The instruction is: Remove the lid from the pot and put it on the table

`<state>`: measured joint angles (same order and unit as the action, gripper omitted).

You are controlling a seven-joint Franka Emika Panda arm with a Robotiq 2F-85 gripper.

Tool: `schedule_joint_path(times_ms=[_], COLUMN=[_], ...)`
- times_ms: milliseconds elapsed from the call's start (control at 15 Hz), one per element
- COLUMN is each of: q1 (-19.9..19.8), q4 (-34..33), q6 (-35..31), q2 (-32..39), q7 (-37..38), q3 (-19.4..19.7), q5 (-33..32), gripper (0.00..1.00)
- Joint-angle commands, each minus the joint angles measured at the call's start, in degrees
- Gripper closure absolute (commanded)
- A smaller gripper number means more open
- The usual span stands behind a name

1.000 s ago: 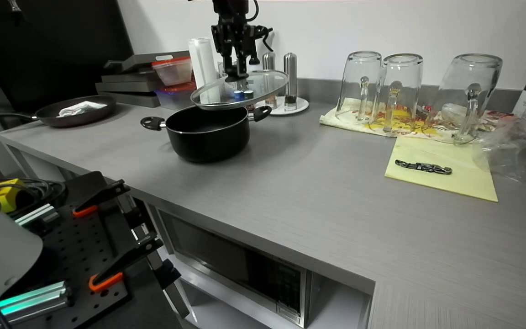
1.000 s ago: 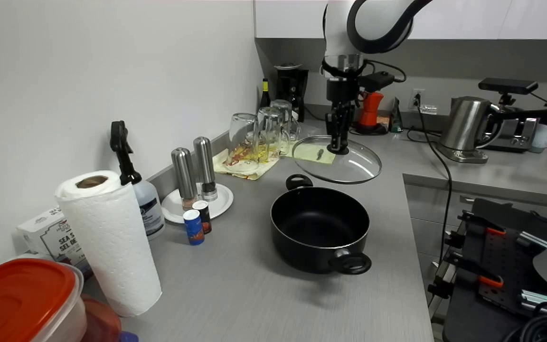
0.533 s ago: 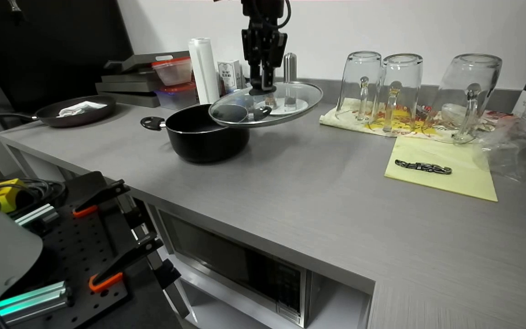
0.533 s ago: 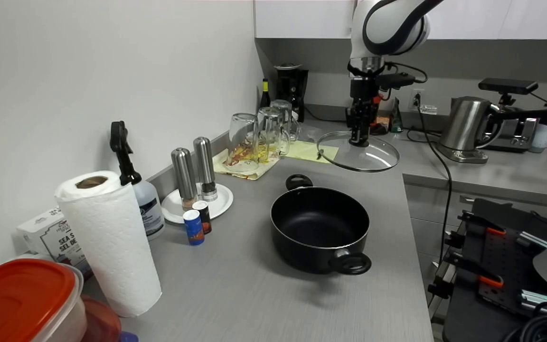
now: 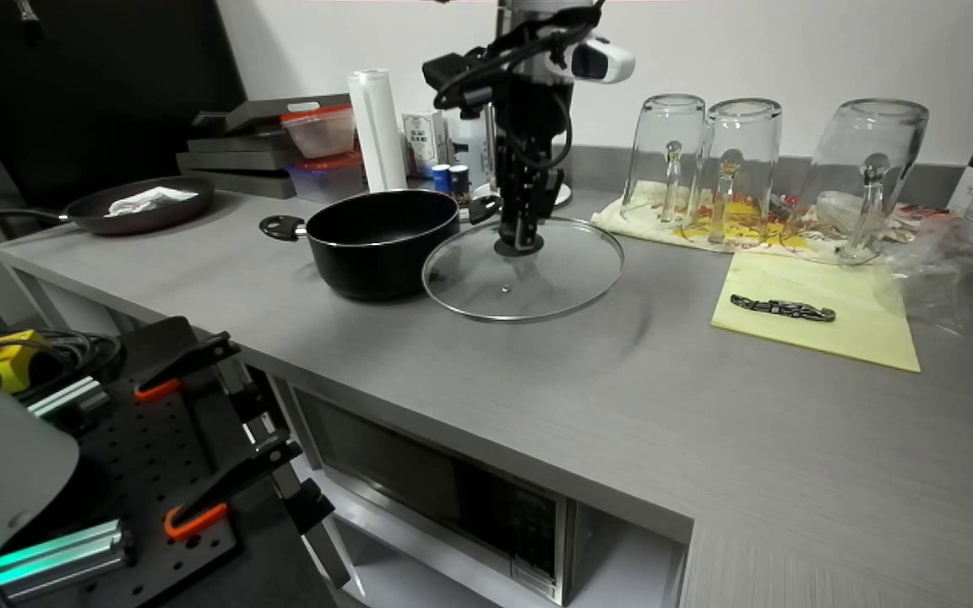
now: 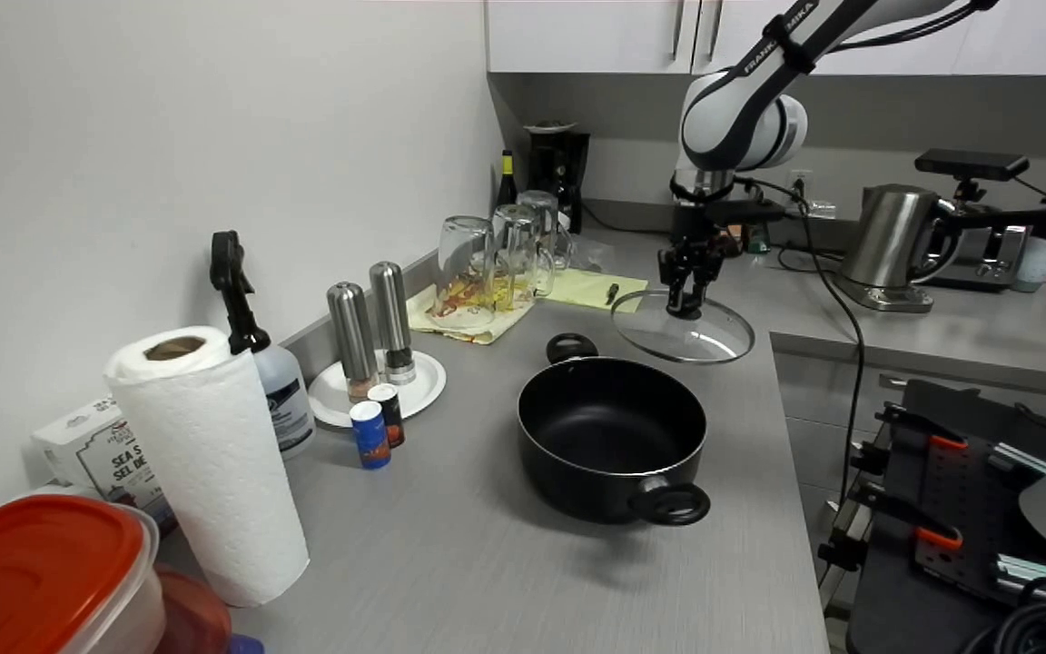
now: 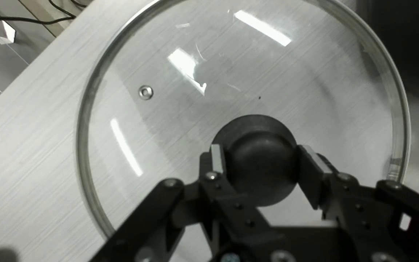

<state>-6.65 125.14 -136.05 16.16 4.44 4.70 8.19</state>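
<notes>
Gripper (image 7: 264,160) clamped on the knob (image 7: 261,178) of the glass lid (image 5: 529,283), beside the uncovered black pot (image 6: 600,495)

Nearest, in an exterior view, a red-topped food container (image 6: 46,572) fills the lower left corner, on the grey countertop (image 6: 487,581). Just past it stands a paper towel roll (image 6: 214,481), with a sea salt box (image 6: 110,450) and a spray bottle (image 6: 282,391) behind.

Next comes the pot, upright on the countertop, its mouth open, one short handle toward the camera and the other away. Across from it a blue shaker (image 6: 370,445) and a dark shaker (image 6: 393,425) stand just beside a white plate (image 6: 429,386) that bears two steel grinders (image 6: 353,336).

Beyond the pot is the lid, clear of its mouth and held above the countertop. In the wrist view the fingers (image 7: 217,158) press the black knob from opposite sides. The robot arm (image 6: 732,127) comes down from the upper right.

Farther back, three glass mugs (image 6: 466,263) stand on a patterned cloth (image 6: 485,333), a sheet of yellow paper (image 6: 587,289) just beside it. On the far stretch are a steel kettle (image 6: 886,236) and, in the corner, a black coffee maker (image 6: 555,168).
</notes>
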Motion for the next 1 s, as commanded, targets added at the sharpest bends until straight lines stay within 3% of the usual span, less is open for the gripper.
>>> schedule_joint_path(times_ms=[0,400,800,867,933], q1=[-0.3,-0.2,-0.3,-0.3,-0.3], q4=[-2.2,-4.3,-6.1,-6.3,-6.4], q6=[-5.0,-9.3,-9.4,-9.3,-9.3], q2=[5.5,12.4,14.4,14.4,14.5], q7=[0.2,1.0,1.4,1.6,1.6], q3=[-0.8,-1.7,-2.0,-2.0,-2.1], q5=[3.7,4.6,4.4,4.4,4.5], gripper=[0.74,0.74,0.74,0.24,0.22])
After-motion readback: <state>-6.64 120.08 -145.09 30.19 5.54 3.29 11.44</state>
